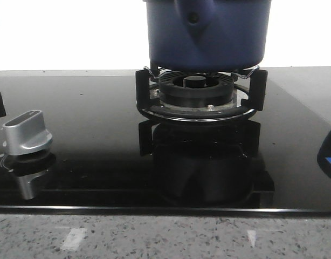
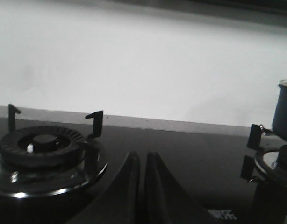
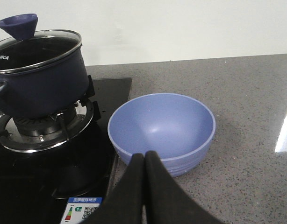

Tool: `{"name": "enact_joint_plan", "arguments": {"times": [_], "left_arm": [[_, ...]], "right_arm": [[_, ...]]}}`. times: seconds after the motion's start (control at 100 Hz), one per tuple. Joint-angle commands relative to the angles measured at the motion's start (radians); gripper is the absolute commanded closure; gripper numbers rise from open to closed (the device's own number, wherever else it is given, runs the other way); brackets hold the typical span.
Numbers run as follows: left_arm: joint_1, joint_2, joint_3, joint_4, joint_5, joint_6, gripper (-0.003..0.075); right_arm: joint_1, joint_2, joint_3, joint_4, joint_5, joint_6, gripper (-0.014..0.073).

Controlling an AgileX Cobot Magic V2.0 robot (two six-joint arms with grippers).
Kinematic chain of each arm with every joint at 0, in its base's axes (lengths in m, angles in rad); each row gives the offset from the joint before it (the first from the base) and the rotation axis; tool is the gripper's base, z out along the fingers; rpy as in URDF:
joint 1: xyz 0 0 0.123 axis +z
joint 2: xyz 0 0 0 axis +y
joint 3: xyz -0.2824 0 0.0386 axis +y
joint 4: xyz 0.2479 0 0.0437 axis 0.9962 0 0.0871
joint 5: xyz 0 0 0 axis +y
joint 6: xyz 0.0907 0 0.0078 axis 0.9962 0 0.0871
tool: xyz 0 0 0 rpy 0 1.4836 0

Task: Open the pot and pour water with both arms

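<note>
White letters reading "ONKA" run along the rim of the glass lid [image 3: 38, 49] on the pot [image 3: 40, 84] in the right wrist view; the start of the word is cut off at the picture's edge. On the black cooktop [image 3: 50, 182] sits a sticker [image 3: 82, 210] with a blue header of small white characters, coloured bars and a QR code, all too small to read. Faint white print on the glass in the left wrist view is illegible.
</note>
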Motion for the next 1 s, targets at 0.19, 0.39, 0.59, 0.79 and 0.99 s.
{"name": "enact_joint_plan", "arguments": {"times": [0.19,0.39,0.59,0.79,0.99], "left_arm": [[0.059,-0.133,0.031,-0.028,0.239,0.012,0.0741],[0.059,-0.142,0.031,-0.115,0.369,0.012,0.074],[0.059,-0.142,0.029,-0.133,0.479,0.012,0.0741],[0.059,-0.142,0.03,-0.133,0.471,0.012,0.0741],[0.059,-0.142,0.03,-0.133,0.471,0.012,0.0741]], "right_arm": [[0.003,-0.005,-0.017,0.005,-0.073,-0.01,0.0668],[0.003,-0.005,-0.017,0.005,-0.073,-0.01,0.0668],[0.003,-0.005,-0.017,0.005,-0.073,-0.01,0.0668],[0.003,-0.005,-0.017,0.005,-0.073,-0.01,0.0668],[0.003,-0.005,-0.017,0.005,-0.073,-0.01,0.0668]]}}
